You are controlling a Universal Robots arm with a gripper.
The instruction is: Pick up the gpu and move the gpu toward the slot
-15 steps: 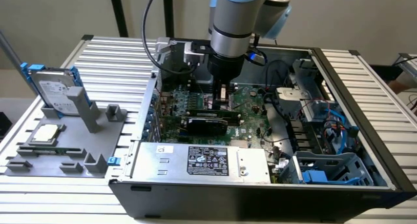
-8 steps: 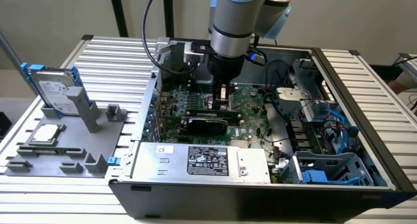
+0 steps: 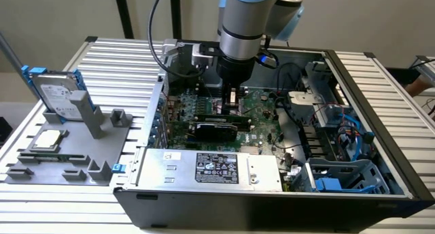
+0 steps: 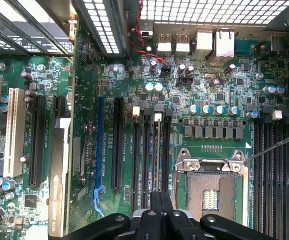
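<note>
An open black PC case [image 3: 380, 157] is laid flat on the ribbed metal table [image 3: 122, 60], and quite a lot is packed into it: the green motherboard [image 3: 204, 106], a silver power supply [image 3: 211, 167] with a black-and-white label (print not readable) along the near edge, and blue-grey drive cages [image 3: 340, 175] at the exterior view's right.

The gpu [image 3: 219, 126] is seen standing on edge on the motherboard, black shroud facing the camera, its long axis running across the exterior view from left to right. In the wrist view it is seen edge-on next to the white slot; lettering is printed on its edge but can't be made out. The blue slot [image 4: 100, 145] is bare, lying parallel to the card and a little apart from it, with bare board in between.

The gripper [image 3: 231, 105] is parked over the board just behind the card, fingers [image 4: 157, 207] pressed together with nothing held between them.

Off to the exterior view's left, a grey fixture tray [image 3: 41, 157] is loaded with a silver hard drive [image 3: 58, 96] on blue rails, leaned upright, and a small square CPU chip [image 3: 48, 138] lying flat.
</note>
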